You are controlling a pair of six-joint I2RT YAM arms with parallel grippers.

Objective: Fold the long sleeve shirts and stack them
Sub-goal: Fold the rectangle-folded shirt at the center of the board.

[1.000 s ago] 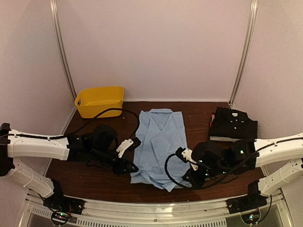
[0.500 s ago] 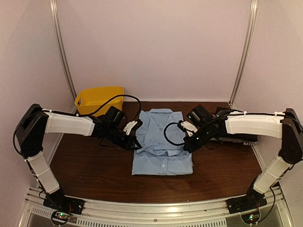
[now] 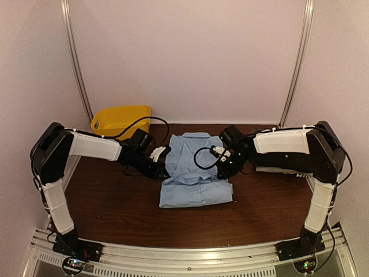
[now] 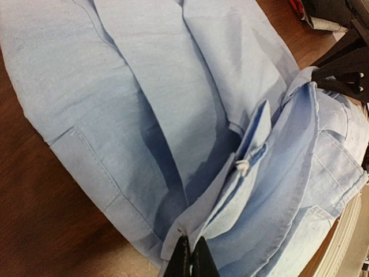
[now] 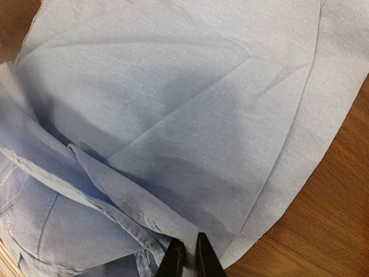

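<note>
Light blue shirt (image 3: 196,193) lies mid-table (image 3: 115,213), lower half doubled up over the body toward the collar; left gripper (image 4: 190,259) is pinching the folded hem at its left corner; right gripper (image 5: 189,257) is pinching the right corner, jaws nearly together on cloth. Risks: right bite looks thin, right at the edge, could slip and drop that corner skewed; uneven release would leave a crooked fold; placket bunched by the left pinch may trap a wrinkle.
</note>
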